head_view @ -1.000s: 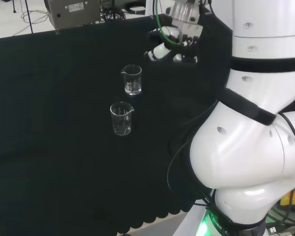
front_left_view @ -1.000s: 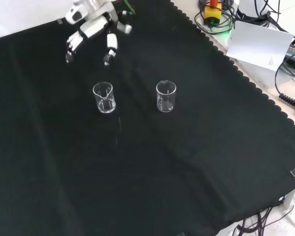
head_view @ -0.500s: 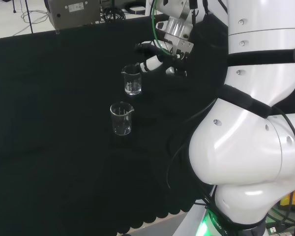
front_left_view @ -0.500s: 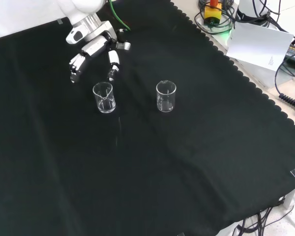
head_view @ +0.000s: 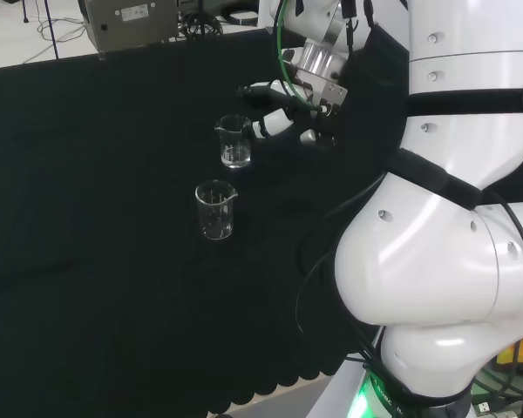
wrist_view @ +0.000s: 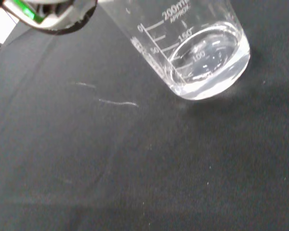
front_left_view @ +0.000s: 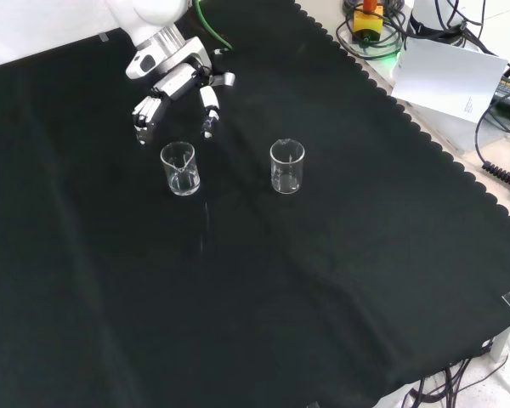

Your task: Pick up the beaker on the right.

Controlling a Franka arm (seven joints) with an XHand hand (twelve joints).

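Two clear beakers stand upright on the black cloth. In the front view one beaker (front_left_view: pixel 179 168) is at the left and the other beaker (front_left_view: pixel 286 166) at the right. In the head view they are the farther beaker (head_view: pixel 234 141) and the nearer beaker (head_view: pixel 215 210). The hand (front_left_view: pixel 174 81) hovers just beyond the left beaker in the front view, fingers (front_left_view: pixel 144 110) and thumb spread to either side, holding nothing. In the head view the hand (head_view: pixel 288 113) is close to the right of the farther beaker. The wrist view has that beaker (wrist_view: pixel 192 53) close and large, with a printed scale.
The arm's white links (head_view: pixel 453 218) stand at the head view's right. A grey box (head_view: pixel 126 22) sits beyond the cloth's far edge. In the front view, cables and a white sheet (front_left_view: pixel 446 76) lie past the scalloped cloth edge (front_left_view: pixel 425 136) at the right.
The hand has come down and nearer to the front view's left beaker, from well above it to just beside its rim. Both beakers have stayed put.
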